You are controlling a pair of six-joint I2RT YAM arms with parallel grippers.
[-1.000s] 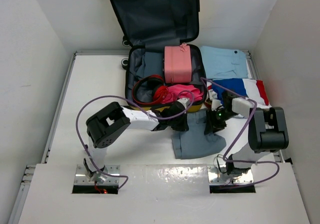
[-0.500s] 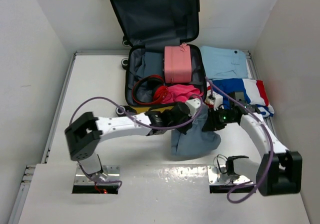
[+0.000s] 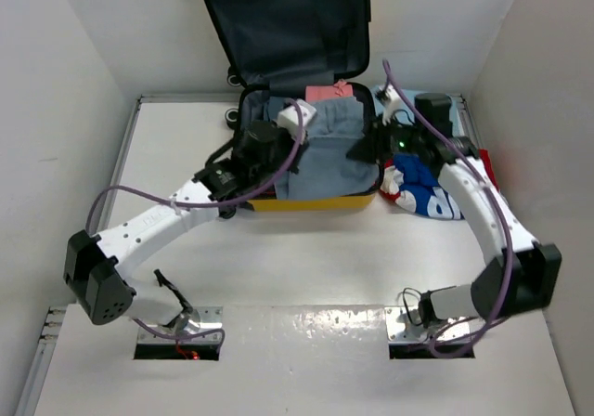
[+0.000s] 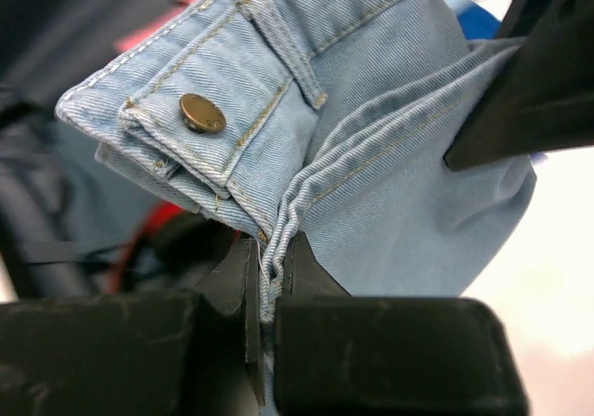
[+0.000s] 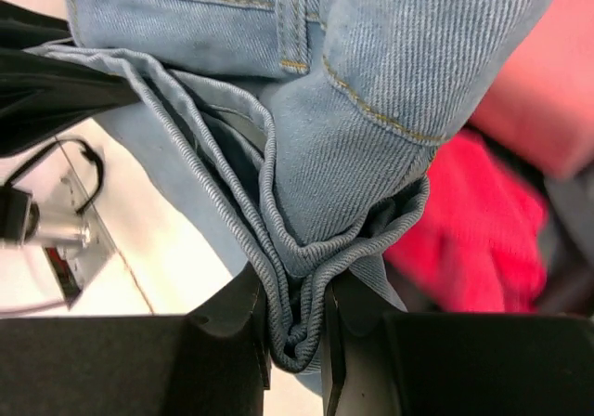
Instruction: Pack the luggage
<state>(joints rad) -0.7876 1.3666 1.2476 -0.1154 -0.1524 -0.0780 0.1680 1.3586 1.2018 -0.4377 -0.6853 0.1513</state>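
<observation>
Left gripper (image 4: 269, 266) clamped on the jeans (image 3: 327, 161) near the waistband, my right gripper (image 5: 295, 309) clamped on a bunched fold. Open luggage (image 3: 311, 203) sits directly beneath both, far side of the table (image 3: 306, 258).

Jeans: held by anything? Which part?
Jeans, both arms: left gripper jaws pinch folded edge under the waistband button; right gripper jaws pinch a bunched fold.
</observation>
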